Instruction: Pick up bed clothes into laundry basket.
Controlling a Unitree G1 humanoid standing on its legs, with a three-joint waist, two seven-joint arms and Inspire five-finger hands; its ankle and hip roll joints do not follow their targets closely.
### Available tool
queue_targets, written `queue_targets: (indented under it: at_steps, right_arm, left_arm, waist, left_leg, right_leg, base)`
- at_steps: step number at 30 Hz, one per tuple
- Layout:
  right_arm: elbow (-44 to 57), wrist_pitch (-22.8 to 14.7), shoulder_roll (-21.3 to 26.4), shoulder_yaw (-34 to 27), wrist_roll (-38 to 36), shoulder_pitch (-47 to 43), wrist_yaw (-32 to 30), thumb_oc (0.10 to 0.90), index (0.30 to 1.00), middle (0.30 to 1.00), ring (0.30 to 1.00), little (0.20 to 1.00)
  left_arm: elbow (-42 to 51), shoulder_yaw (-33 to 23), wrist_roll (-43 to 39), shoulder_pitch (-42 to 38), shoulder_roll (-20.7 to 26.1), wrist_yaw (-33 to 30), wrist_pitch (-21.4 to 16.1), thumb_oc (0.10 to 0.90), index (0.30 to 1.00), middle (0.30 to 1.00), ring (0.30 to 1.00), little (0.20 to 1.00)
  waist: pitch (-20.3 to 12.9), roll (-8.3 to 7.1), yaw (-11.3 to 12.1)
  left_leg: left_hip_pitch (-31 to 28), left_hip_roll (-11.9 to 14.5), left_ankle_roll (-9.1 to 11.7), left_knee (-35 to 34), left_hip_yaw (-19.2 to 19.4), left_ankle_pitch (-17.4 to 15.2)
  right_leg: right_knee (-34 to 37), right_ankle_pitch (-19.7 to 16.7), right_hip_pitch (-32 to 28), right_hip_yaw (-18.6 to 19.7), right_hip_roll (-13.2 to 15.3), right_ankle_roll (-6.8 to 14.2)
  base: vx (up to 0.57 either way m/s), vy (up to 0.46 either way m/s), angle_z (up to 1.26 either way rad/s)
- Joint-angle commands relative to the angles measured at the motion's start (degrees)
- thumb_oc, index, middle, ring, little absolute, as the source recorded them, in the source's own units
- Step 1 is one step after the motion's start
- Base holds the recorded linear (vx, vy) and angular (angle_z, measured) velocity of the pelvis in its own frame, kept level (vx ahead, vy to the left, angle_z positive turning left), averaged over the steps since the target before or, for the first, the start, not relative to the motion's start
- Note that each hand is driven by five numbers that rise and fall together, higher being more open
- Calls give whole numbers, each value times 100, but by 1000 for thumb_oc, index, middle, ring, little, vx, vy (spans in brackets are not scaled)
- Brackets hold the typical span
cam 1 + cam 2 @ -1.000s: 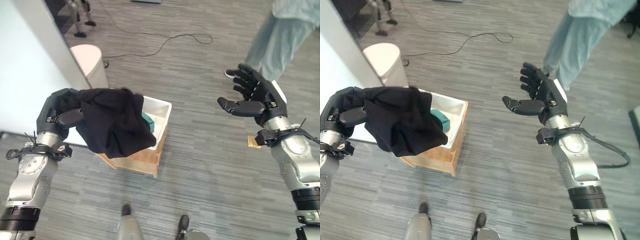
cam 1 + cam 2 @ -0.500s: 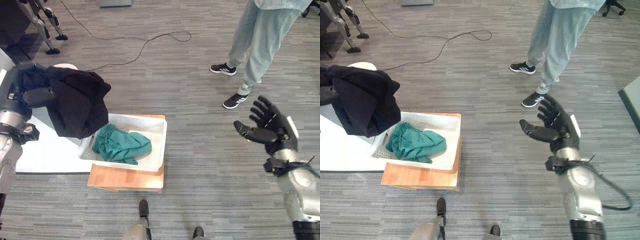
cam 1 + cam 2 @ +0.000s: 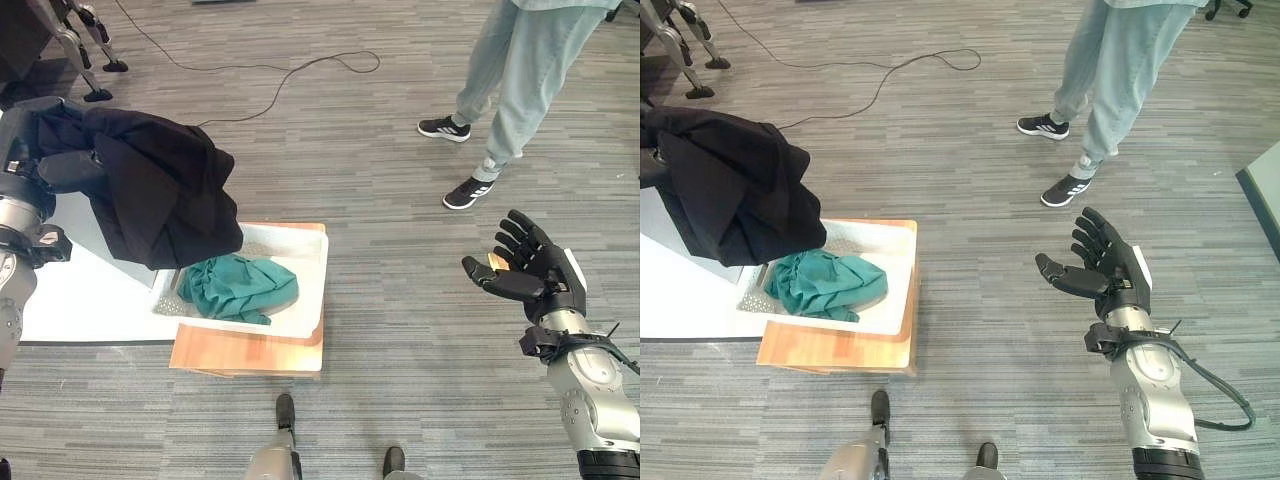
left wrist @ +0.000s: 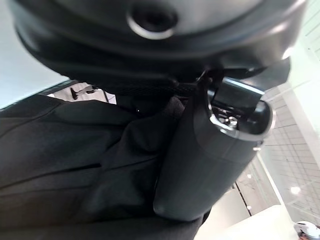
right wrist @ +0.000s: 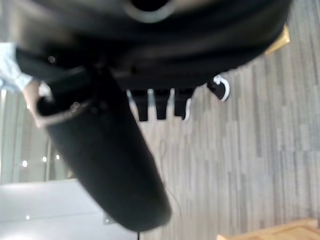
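Note:
A black garment [image 3: 160, 190] hangs from my left hand [image 3: 45, 165], whose fingers and thumb [image 4: 210, 155] are curled round the cloth [image 4: 75, 160]. Its lower hem dangles over the back left corner of the white laundry basket [image 3: 305, 290], which stands on a low wooden stand [image 3: 250, 350]. Inside the basket lies a crumpled green cloth [image 3: 238, 288]. My right hand [image 3: 530, 278] is held out at the right, palm facing left, fingers spread and straight, holding nothing. It is far from the basket.
A white partition stands left of the basket. A person in light trousers and black shoes [image 3: 505, 95] stands at the back right. A black cable [image 3: 300, 75] runs across the grey floor at the back. A tripod leg [image 3: 85, 55] shows at the top left.
My left hand has brought the black garment a little rightward, so it hangs over the basket's corner. The right hand has dropped slightly. The view has also shifted.

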State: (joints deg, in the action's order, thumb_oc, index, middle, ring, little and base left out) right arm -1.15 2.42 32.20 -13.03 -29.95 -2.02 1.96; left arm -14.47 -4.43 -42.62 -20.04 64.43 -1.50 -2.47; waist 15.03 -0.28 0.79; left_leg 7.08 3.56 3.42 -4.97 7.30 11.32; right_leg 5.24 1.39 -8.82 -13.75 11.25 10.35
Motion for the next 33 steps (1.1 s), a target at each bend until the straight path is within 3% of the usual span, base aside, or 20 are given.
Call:
queue_targets:
  at_steps: [1,6,9,11,12,19,26,33]
  right_arm:
    - [605,-445,349,-258,96,-285,-147,800,900,900,900,900]
    - [598,-436,386,-272,83,-355,-193,800,900,900,900,900]
    - [596,-401,362,-231,91,-470,-266,800,900,900,900,900]
    - [598,-398,369,-233,92,-466,-267,800,900,900,900,900]
    - [635,-360,331,-186,141,-534,-290,800,900,900,900,900]
    - [735,-324,399,-309,142,-485,-305,800,900,900,900,900]
    - [848,-335,468,-363,10,-405,-244,800,900,900,900,900]
    - [991,-325,475,-397,2,-344,-194,800,900,900,900,900]
  left_arm:
    - [-249,-539,34,-430,198,-77,-513,400,300,300,300,300]
    - [-205,-427,23,-254,-194,-15,-397,400,300,300,300,300]
    - [-178,-176,70,-48,-786,86,-235,400,300,300,300,300]
    - [-164,-181,78,-39,-799,78,-229,400,300,300,300,300]
    - [-85,35,92,160,-1338,155,-89,400,300,300,300,300]
    - [-222,526,681,492,-2197,344,210,400,300,300,300,300]
    - [-975,714,841,243,-2615,304,289,400,300,300,300,300]
    - [-1148,953,924,-272,-2663,257,321,400,300,300,300,300]
  waist:
    - [-639,56,-14]
    - [-570,-16,-11]
    - [-491,-93,-7]
    - [-493,-86,-4]
    - [-421,-151,-6]
    - [-315,-311,-29]
    - [-311,-513,-114]
    - [-377,-648,-193]
  left_leg:
    - [-606,278,356,-3,158,-601]
    - [-568,290,341,-3,163,-602]
    - [-547,291,319,-3,167,-618]
    - [-549,290,318,-3,169,-619]
    - [-510,298,302,-3,176,-622]
    - [-394,321,281,-3,182,-623]
    - [-335,410,285,-3,210,-631]
    - [-364,423,276,-3,273,-690]
  right_leg:
    - [-189,230,179,60,-129,69]
    - [-190,211,242,88,-148,69]
    - [-168,178,274,112,-155,59]
    - [-166,177,273,113,-154,60]
    - [-159,154,316,115,-158,50]
    - [-133,121,444,181,-210,22]
    - [-119,88,555,275,-291,-1]
    - [-69,56,584,362,-324,15]
  base:
    - [0,0,0]
    - [-10,3,-2]
    - [-11,11,-3]
    - [-14,10,-6]
    - [-22,12,-9]
    - [-19,12,-6]
    - [1,0,-1]
    - [16,8,-7]
